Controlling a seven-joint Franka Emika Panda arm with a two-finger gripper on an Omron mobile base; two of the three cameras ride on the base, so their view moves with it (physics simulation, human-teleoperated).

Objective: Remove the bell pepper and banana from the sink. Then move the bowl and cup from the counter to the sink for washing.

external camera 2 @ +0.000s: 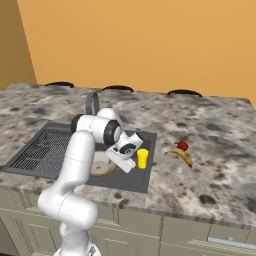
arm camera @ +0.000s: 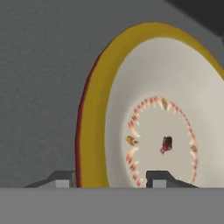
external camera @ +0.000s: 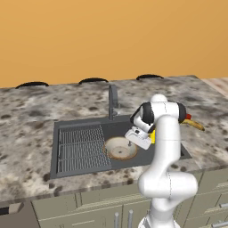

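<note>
A: Sink position? Contents?

B: Large dark grey rectangular sink (external camera: pixel 80 127) set in the speckled stone tabletop (external camera: pixel 26 116). Ribbed drainer section on its 9 o'clock side in the left base view, grey faucet (external camera: pixel 113 101) at 12 o'clock on the back rim. Wide shallow beige bowl with a brownish rim (external camera: pixel 119 148) lies on the basin floor, near the basin's middle.

A: Cup?

B: Small yellow tapered cup (external camera 2: pixel 143 158) stands upright inside the basin, at its 3 o'clock end in the right base view, just beside the right wall. In the hand view the bowl (arm camera: pixel 144 109) is seen from above: yellow rim, pale inside, ring of red-orange flecks at the bottom.

A: Pincer state?

B: Pincer (external camera 2: pixel 131 161) points down over the bowl's rim, at roughly 9 o'clock of the cup in the right base view. Hand view shows the two dark fingertips (arm camera: pixel 61 178) standing apart, one on each side of the bowl's near wall. Whether they press the wall or have let go, cannot tell.

A: Fruit?

B: Both out of the sink, on the tabletop at 3 o'clock of the basin. Small curved yellow banana with darker tips (external camera 2: pixel 182 156), and the small glossy red bell pepper (external camera 2: pixel 183 145) just beside it at its 12 o'clock, touching or nearly so. In the left base view the banana (external camera: pixel 194 124) pokes out at 3 o'clock of the arm.
</note>
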